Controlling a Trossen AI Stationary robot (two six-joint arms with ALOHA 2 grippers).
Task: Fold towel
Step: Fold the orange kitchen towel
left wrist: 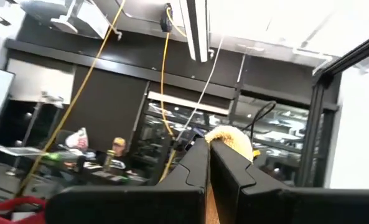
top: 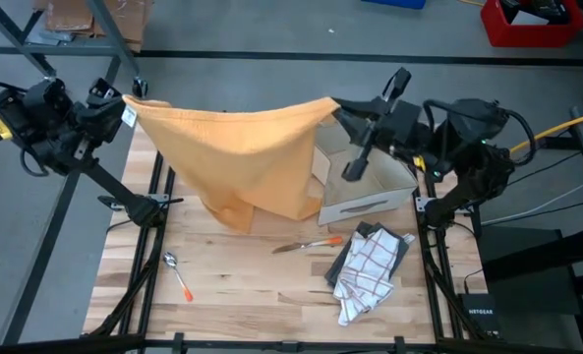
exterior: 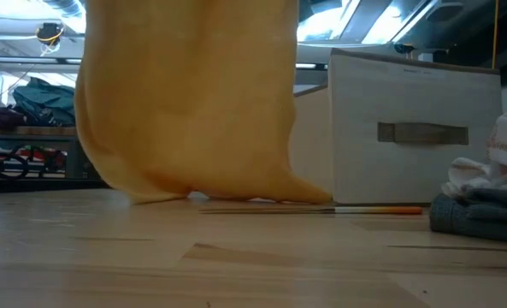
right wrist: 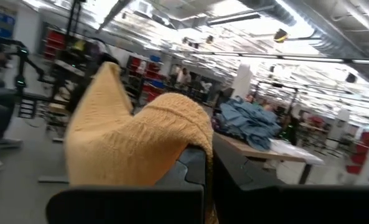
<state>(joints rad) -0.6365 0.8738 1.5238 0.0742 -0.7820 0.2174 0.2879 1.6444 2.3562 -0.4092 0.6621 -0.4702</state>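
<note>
An orange-yellow towel point(top: 242, 157) hangs between my two grippers above the far half of the table. Its upper edge sags a little between them. Its lower end point(exterior: 236, 192) rests bunched on the wooden table top. My left gripper point(top: 124, 106) is shut on the towel's upper left corner, high over the table's far left. My right gripper point(top: 340, 108) is shut on the upper right corner, high over the white box. The low view shows only the hanging towel point(exterior: 193, 103), not the grippers. My left gripper pinches the towel's upper left corner point(left wrist: 229, 138) between its two fingers, and a small tuft of cloth sticks out past the fingertips point(left wrist: 200, 155). The fingers come from the table's left side and point slightly upward. The towel hangs below them. My right gripper pinches the towel's upper right corner point(right wrist: 190, 121) between its two fingers, coming from the table's right side. The cloth bulges up over the fingertips point(right wrist: 218, 155) and falls away toward the other arm. The towel hangs below, its lower end on the table.
A white box point(top: 365, 187) stands at the back right, right beside the hanging towel. A knife with an orange handle point(top: 311, 244) lies in front of it. Checked and grey cloths point(top: 370, 267) lie near the right edge. A spoon point(top: 176, 273) lies at the near left.
</note>
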